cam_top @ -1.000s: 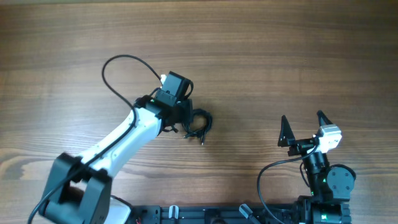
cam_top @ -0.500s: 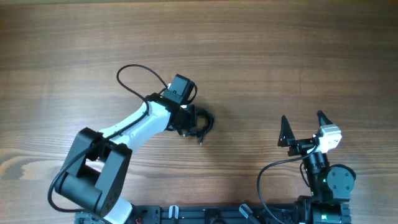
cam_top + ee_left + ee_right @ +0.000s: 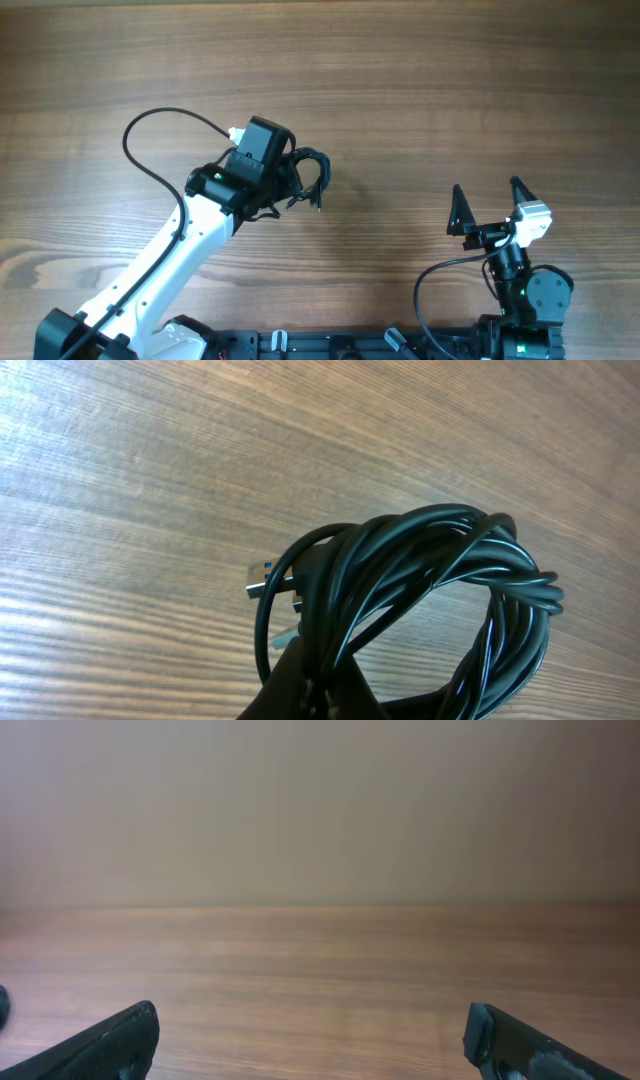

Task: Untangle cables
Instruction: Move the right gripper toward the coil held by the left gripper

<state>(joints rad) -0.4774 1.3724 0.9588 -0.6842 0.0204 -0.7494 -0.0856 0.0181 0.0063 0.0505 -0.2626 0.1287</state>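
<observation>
The cables [image 3: 310, 172] are a coiled bundle of thin black cords near the table's middle. In the left wrist view the same cables [image 3: 430, 580] loop up in front of the camera, lifted off the wood, with a small silver plug [image 3: 262, 577] sticking out to the left. My left gripper [image 3: 288, 182] is shut on the cables; its dark fingers [image 3: 290, 685] pinch several strands at the bottom of the bundle. My right gripper [image 3: 489, 207] stands open near the front right, far from the cables, with nothing between its fingers [image 3: 120, 1040].
The left arm's own thicker black cable [image 3: 150, 135] arcs out to the left of the wrist. The wooden table [image 3: 450, 90] stretches around both arms. The arm bases sit along the front edge.
My left gripper closed on the cable bundle and has moved up and slightly left with it, lifting it off the table. The right arm has not moved.
</observation>
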